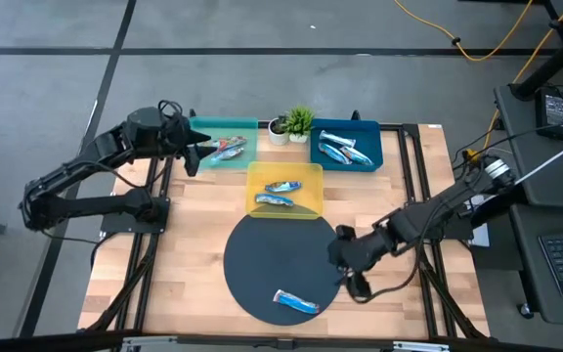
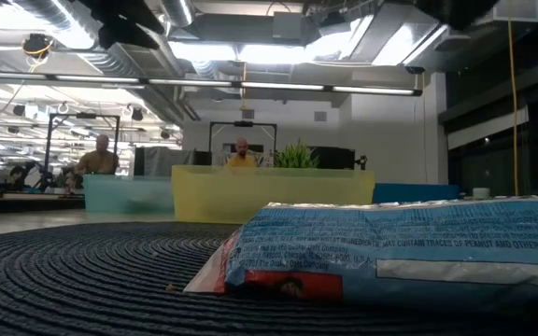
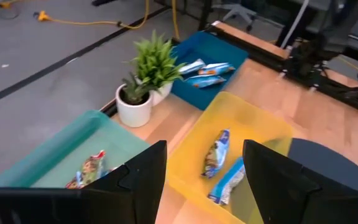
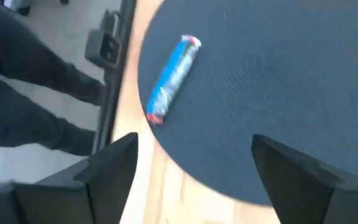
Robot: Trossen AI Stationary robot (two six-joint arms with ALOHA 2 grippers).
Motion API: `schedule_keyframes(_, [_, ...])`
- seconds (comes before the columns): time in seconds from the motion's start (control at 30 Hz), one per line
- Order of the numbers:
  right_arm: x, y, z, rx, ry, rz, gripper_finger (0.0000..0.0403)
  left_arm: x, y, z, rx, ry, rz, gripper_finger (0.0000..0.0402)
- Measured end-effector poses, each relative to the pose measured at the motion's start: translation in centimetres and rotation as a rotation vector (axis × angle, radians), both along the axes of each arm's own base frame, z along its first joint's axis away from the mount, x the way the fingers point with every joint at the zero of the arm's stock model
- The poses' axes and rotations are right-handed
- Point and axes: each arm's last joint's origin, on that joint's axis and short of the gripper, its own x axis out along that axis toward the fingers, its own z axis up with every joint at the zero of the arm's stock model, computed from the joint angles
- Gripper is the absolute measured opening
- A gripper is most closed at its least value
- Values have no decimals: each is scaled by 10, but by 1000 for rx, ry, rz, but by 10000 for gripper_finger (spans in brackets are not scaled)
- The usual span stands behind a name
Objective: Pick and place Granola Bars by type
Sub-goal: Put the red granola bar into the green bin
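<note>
Where the high view looks straight down, a wooden counter carries three trays along its far side: a teal tray with one bar with orange-red print and one blue-wrapped bar, a yellow tray holding two blue-wrapped bars, and a blue tray with several blue bars. Small potted plant stands between teal and blue trays. Round dark mat lies nearer the front; a single granola bar rests on its near edge. Left end effector hovers at the teal tray's left side; right end effector hangs over the mat's right edge, just beside the lone bar but apart from it. Low view: the lone bar's wrapper fills the foreground on the ribbed mat, yellow tray behind it, plant leaves above; two people sit in the room beyond. Left wrist view: left fingers spread, nothing between them; past them the printed bar in the teal tray, two bars in the yellow tray, plant, blue tray. Right wrist view: right fingers spread wide and empty; the bar lies on the mat beyond them, close to the mat's rim.
</note>
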Motion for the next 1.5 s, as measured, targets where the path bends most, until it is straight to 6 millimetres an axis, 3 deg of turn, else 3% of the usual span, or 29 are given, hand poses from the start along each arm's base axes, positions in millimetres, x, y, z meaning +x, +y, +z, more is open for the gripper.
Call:
schedule_keyframes(0.17, [24,25,6,1,12,-71,315,-1,-8,2,18,-11,-52,202])
schedule_keyframes(0.33, [45,51,-3,8,79,-119,315,-1,-14,3,39,-16,-98,200])
schedule_keyframes(0.57, [59,86,-36,-22,145,-93,315,1,-19,4,-6,-37,-118,191])
schedule_keyframes(0.87, [68,107,-79,25,242,-169,315,6,-30,6,-65,-84,-170,187])
schedule_keyframes(1.1, [76,113,-103,49,281,-193,315,8,-36,6,-108,-101,-206,186])
schedule_keyframes(1.5, [90,99,-130,16,345,-276,315,11,-46,6,-117,-98,-282,182])
